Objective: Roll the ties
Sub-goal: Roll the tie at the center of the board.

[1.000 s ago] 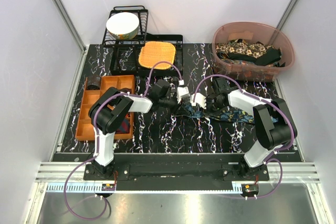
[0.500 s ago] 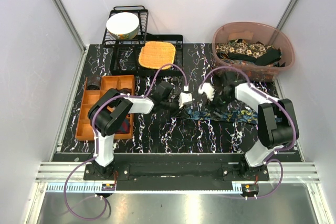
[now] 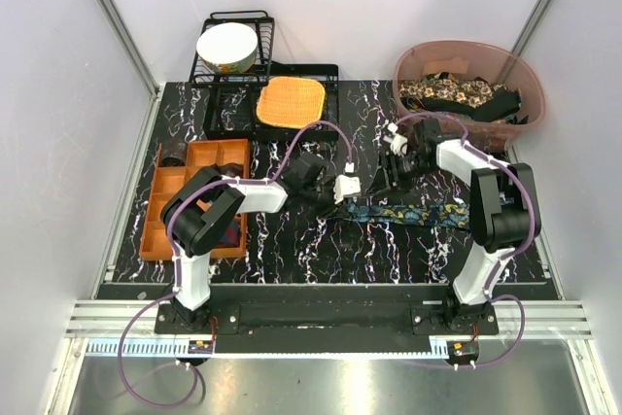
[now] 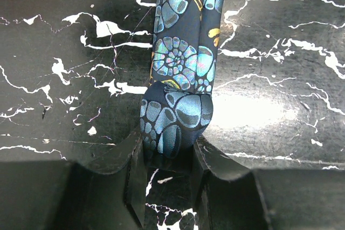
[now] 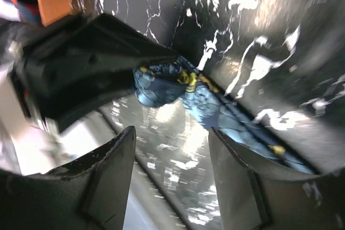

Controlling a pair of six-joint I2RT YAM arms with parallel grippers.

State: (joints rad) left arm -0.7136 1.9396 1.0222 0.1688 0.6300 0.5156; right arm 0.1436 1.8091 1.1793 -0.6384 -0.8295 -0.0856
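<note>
Dark blue tie [image 3: 418, 213] lies flat across mid bench [image 3: 292, 240], between the two arms. We see navy satin with teal shell-like print and yellow flecks, and a groove down its middle. Its left end is curled into a small tight roll and the rest runs straight to the right. Left tool [image 4: 167, 157] is clamped on that roll, fingers touching both sides. Right tool [image 5: 171, 136] has its fingers apart, gripping nothing, near the rolled end. Bulky cloths [image 3: 457, 94] sit in the pink tub [image 3: 457, 45] back right.

Bright glare on the table [image 4: 259, 111]; right wrist view blurred.
</note>
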